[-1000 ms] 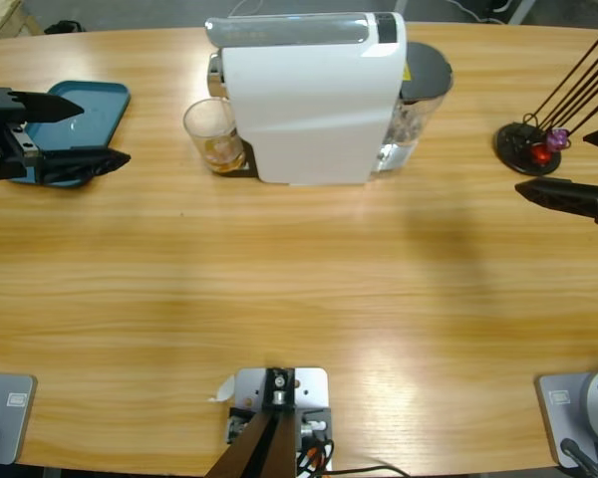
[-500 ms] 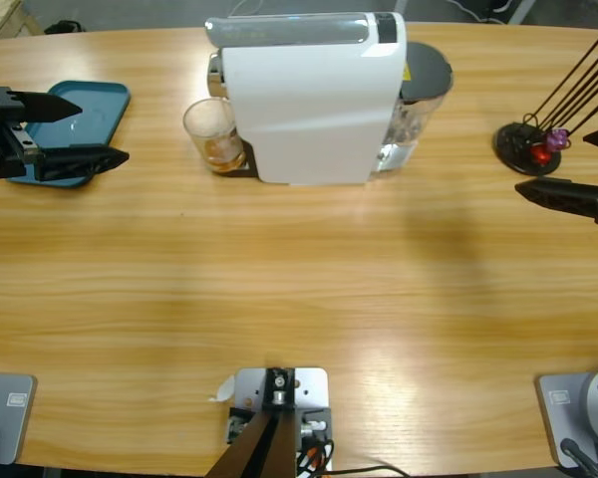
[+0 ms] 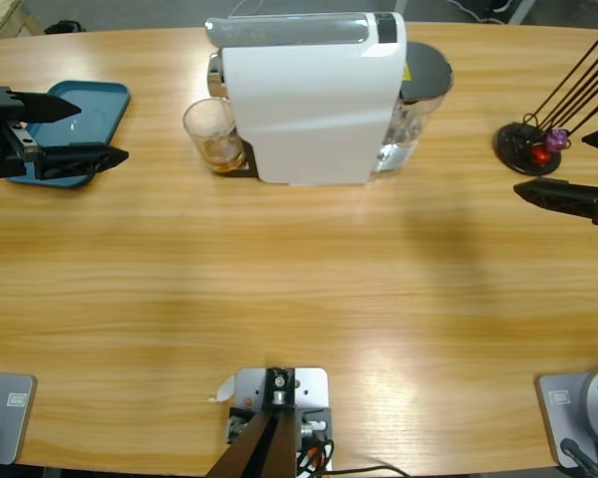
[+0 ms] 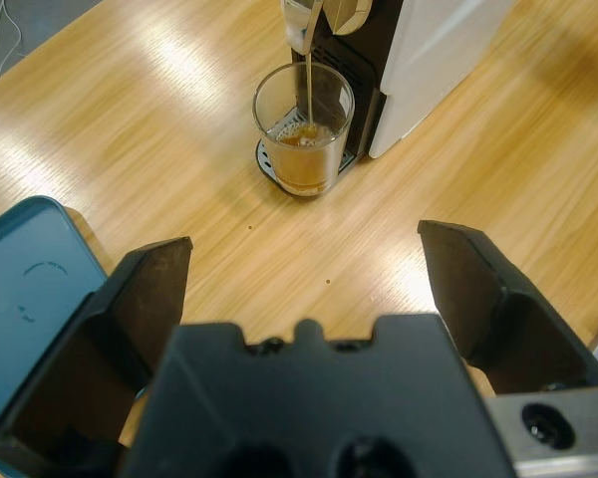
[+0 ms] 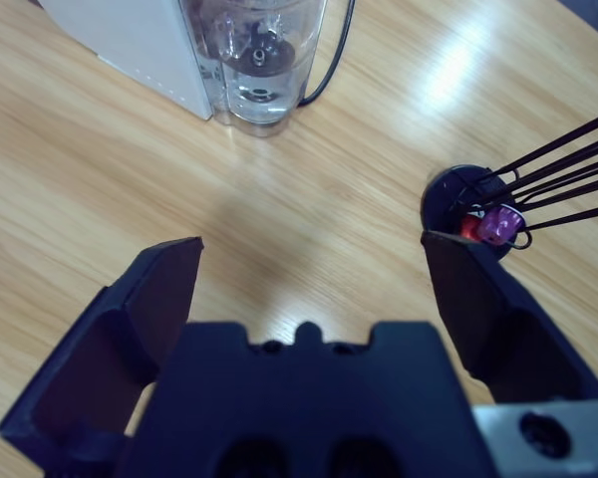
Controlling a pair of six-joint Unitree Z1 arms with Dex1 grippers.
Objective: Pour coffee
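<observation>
My left gripper (image 4: pixel 304 289) is spread wide, holding nothing, over bare table (image 3: pixel 299 269); a teal tray (image 4: pixel 25 289) lies at its 9 o'clock. At 12 o'clock a clear glass (image 4: pixel 303 127) stands under the white machine's (image 3: pixel 314 100) spout. The coffee (image 4: pixel 301 149) is a shallow amber pool in that glass, a thin stream entering. My right gripper (image 5: pixel 314 284) gapes wide, empty; capsule rack (image 5: pixel 478 214) at 2 o'clock.

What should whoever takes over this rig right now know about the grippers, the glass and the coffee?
Left gripper: jaws open, empty, over the blue tray's edge.
Right gripper: jaws open, empty, beside the capsule stand.
The glass stands under the spout of the white machine.
Done: coffee is streaming in, with a shallow pool so far.
Left: let it finish, then take the glass.
</observation>
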